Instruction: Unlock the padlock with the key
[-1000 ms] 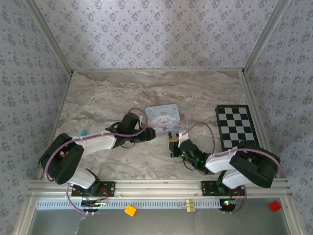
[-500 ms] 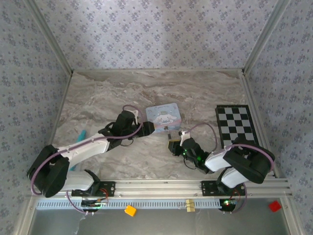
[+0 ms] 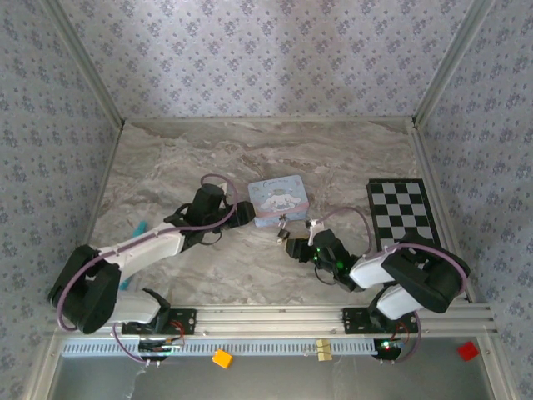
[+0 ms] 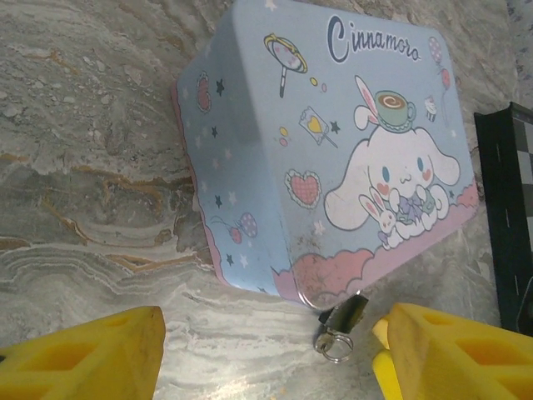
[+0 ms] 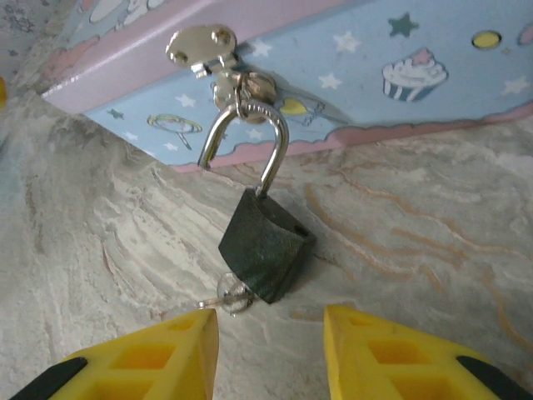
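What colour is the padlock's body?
Black. The padlock shows best in the right wrist view.

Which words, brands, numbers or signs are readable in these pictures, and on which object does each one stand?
"Cinnamoro": dark script on the lid of the light-blue case, left wrist view; any letters after it are too faint to read.
In the top view the same print is too small to read.
The padlock: no readable marking on its black body.
The checkerboard: black and white squares, no text.
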{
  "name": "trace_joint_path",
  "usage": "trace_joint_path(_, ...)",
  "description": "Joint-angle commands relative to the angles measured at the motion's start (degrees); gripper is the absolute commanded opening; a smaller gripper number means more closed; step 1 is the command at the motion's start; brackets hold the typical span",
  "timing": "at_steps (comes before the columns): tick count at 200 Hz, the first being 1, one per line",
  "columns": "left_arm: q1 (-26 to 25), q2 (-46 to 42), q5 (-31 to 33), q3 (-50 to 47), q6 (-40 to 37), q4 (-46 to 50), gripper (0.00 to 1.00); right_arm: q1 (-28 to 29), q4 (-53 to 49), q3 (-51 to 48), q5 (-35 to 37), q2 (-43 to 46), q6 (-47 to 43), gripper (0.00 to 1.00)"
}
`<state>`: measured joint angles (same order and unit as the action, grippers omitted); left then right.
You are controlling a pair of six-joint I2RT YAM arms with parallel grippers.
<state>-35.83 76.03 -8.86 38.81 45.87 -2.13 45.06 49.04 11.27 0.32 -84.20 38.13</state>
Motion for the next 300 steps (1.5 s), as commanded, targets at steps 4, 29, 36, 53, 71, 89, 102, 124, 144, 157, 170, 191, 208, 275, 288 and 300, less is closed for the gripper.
trace_joint_path(4,1.06,2.62,-2.11,3.3,-1.64,-0.23,0.71,-3.68,-0.83,2.89,-8.34,-0.71,1.25,0.39)
trace_joint_path(29,1.53,5.47,-2.38,5.16,-1.98,-0.72,0.71,-4.2,-2.39,5.3,-9.74,-2.63,1.84,0.38)
trace_joint_path(36,1.64,6.23,-2.55,5.62,-1.91,-0.89,0.71,-4.27,-2.49,5.86,-10.02,-3.4,2.07,0.37)
trace_joint_path(53,1.83,7.74,-2.81,6.43,-1.66,-1.34,0.71,-4.36,-1.03,6.1,-10.15,-5.5,2.79,0.37)
trace_joint_path(71,1.98,9.08,-2.91,7.06,-1.66,-1.74,0.71,-4.62,0.34,6.06,-9.89,-7.55,3.82,0.38)
trace_joint_path(89,2.04,10.16,-2.97,7.66,-1.81,-1.78,0.71,-4.7,1.14,5.96,-8.82,-8.72,4.41,0.41)
trace_joint_path(102,2.01,10.62,-2.97,7.75,-1.81,-1.98,0.71,-4.64,0.7,5.99,-7.22,-8.92,4.28,0.46)
trace_joint_path(124,2.1,11.31,-2.92,8.04,-1.91,-2.0,0.71,-4.71,-1.18,6.56,-4.81,-8.64,3.37,0.49)
trace_joint_path(144,2.14,11.77,-2.95,8.29,-1.92,-2.04,0.71,-4.35,-5.18,8.3,-2.68,-8.56,1.86,0.52)
trace_joint_path(157,2.12,12.11,-2.92,8.38,-1.99,-2.18,0.7,-3.94,-8.28,9.4,-0.19,-8.36,0.87,0.52)
trace_joint_path(170,2.16,12.3,-2.93,8.46,-1.87,-2.26,0.7,-3.59,-10.69,9.95,2.67,-7.95,0.22,0.53)
trace_joint_path(191,2.17,12.5,-2.92,8.56,-1.93,-2.27,0.7,-3.4,-13.67,10.73,5.21,-7.56,-0.85,0.53)
trace_joint_path(208,2.17,12.65,-2.99,8.48,-1.87,-2.44,0.7,-3.25,-14.69,11.85,4.74,-7.88,-1.65,0.53)
trace_joint_path(275,2.24,13.28,-3.01,8.65,-1.57,-2.88,0.7,-1.02,-12.57,13.52,1.03,-12.28,-0.63,0.45)
trace_joint_path(288,2.2,13.44,-3.13,8.56,-1.5,-2.88,0.7,-1.02,-11.73,13.73,-0.24,-13.06,-0.46,0.4)
trace_joint_path(300,2.23,13.53,-3.04,8.57,-1.4,-2.97,0.7,-1.09,-11.64,13.95,-0.74,-13.09,-0.19,0.37)
